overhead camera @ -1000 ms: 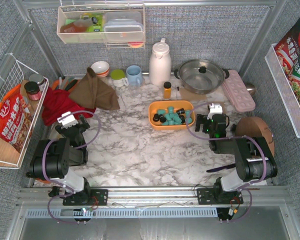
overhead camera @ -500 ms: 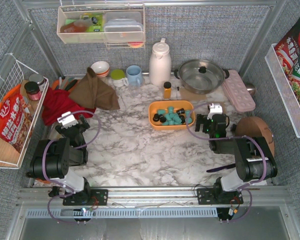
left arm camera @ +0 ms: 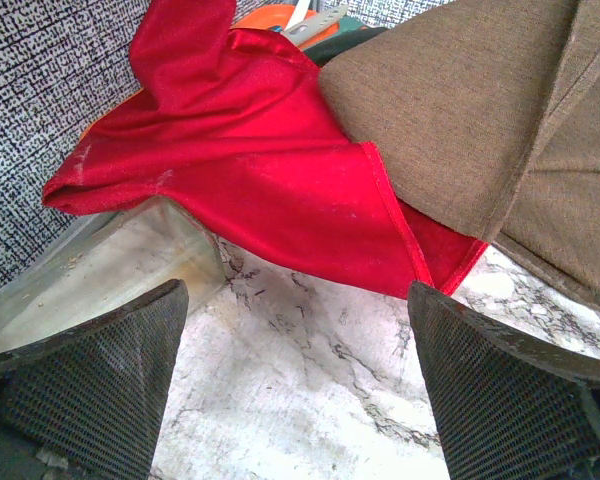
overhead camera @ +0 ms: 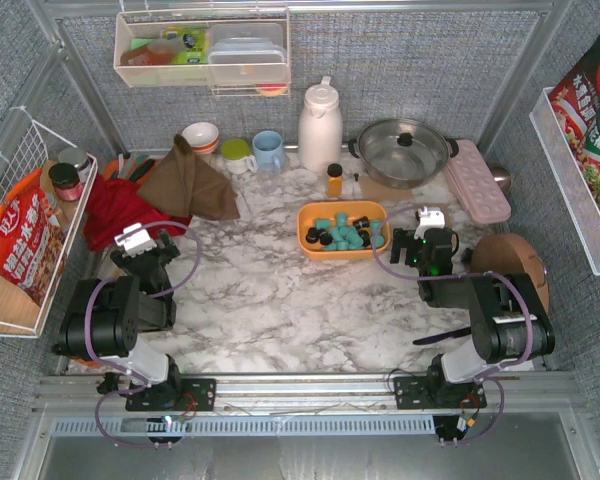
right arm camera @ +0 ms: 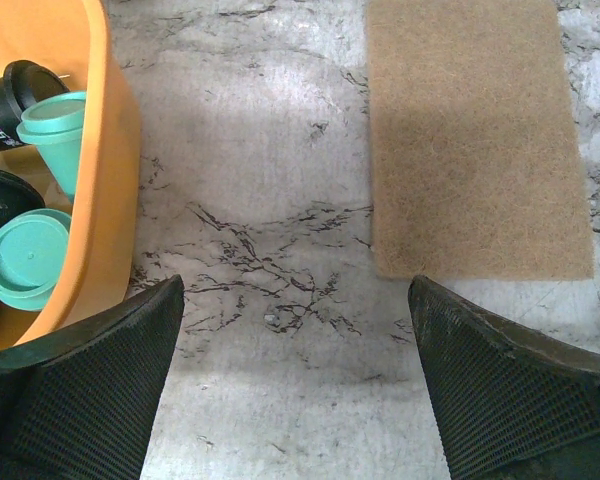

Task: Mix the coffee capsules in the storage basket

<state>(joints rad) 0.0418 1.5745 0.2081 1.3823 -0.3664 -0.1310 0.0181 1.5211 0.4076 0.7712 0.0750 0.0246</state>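
Observation:
The orange storage basket [overhead camera: 307,216] sits mid-table and holds teal-green and black coffee capsules [overhead camera: 342,233]. Its right wall [right arm camera: 115,170] and a few capsules [right arm camera: 25,260] show at the left of the right wrist view. My right gripper [overhead camera: 412,247] is open and empty, just right of the basket over bare marble [right arm camera: 295,385]. My left gripper [overhead camera: 143,243] is open and empty at the table's left, over marble near a red cloth [left arm camera: 250,170].
A brown cloth [overhead camera: 190,180] overlaps the red cloth [overhead camera: 115,205]. At the back stand bowls [overhead camera: 201,135], a blue mug [overhead camera: 269,150], a white jug [overhead camera: 319,125], an amber bottle [overhead camera: 334,180], a steel pot [overhead camera: 404,150] and a pink egg tray [overhead camera: 476,180]. A tan mat [right arm camera: 470,140] lies right of the basket.

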